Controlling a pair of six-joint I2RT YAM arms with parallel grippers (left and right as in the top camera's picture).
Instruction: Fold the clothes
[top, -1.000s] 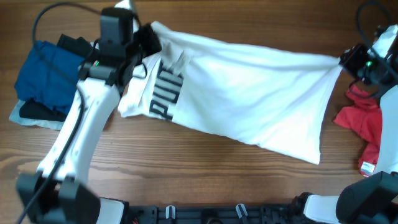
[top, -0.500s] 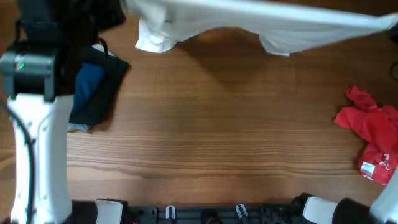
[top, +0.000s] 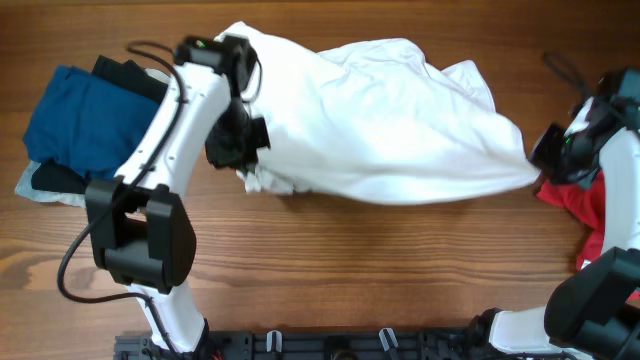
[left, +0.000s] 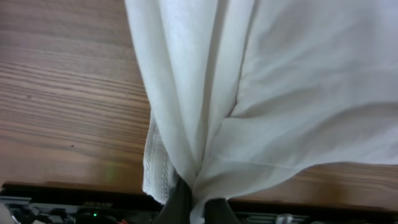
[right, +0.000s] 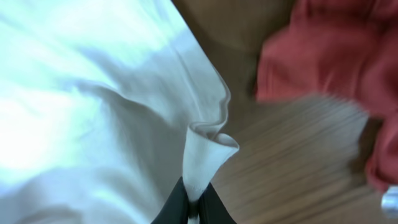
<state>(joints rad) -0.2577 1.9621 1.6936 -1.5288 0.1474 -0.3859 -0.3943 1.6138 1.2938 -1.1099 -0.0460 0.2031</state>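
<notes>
The large white T-shirt (top: 380, 120) lies spread across the middle and far part of the table, its near edge held up, its print hidden. My left gripper (top: 238, 150) is shut on its left end; in the left wrist view the fingers (left: 193, 208) pinch a fold of white T-shirt (left: 261, 93). My right gripper (top: 545, 160) is shut on the right end; in the right wrist view the fingers (right: 193, 208) clamp a corner of the white T-shirt (right: 93, 112). A red garment (top: 590, 205) lies at the right, also in the right wrist view (right: 336, 56). A blue garment (top: 75, 115) lies at the left on black cloth (top: 60, 178).
The wooden table (top: 350, 270) stretches in front of the shirt. A black rail (top: 330, 345) runs along the near edge. A cable (top: 140, 48) loops over the left arm.
The shirt, lifted and stretched at the far edge half a second ago, has come back down and toward the middle spread out over the table. Both arms moved nearer with it.
</notes>
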